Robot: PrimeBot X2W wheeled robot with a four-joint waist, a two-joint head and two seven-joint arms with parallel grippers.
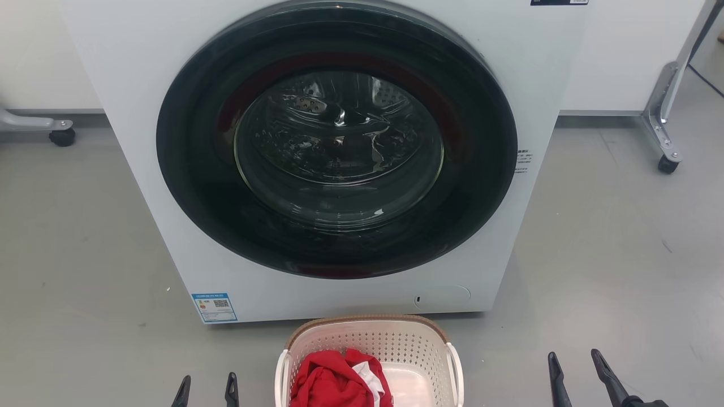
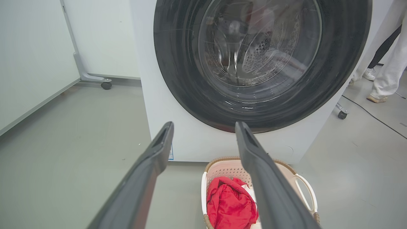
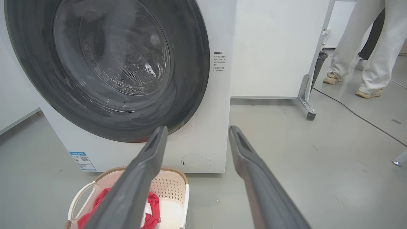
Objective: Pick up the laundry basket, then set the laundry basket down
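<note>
Laundry basket [image 1: 396, 339], on floor [image 1: 85, 254] at washer [image 1: 141, 56] foot; left gripper [image 1: 208, 377], right gripper [image 1: 573, 355] flank it, suiting its side handles, both spread, empty.

Left tool [image 1: 208, 377] and right tool [image 1: 573, 355] both gape.

Bare floor [image 1: 611, 271] open on 2 sides of laundry basket [image 1: 396, 343]; washing machine [image 1: 141, 85] blocks close behind.
</note>
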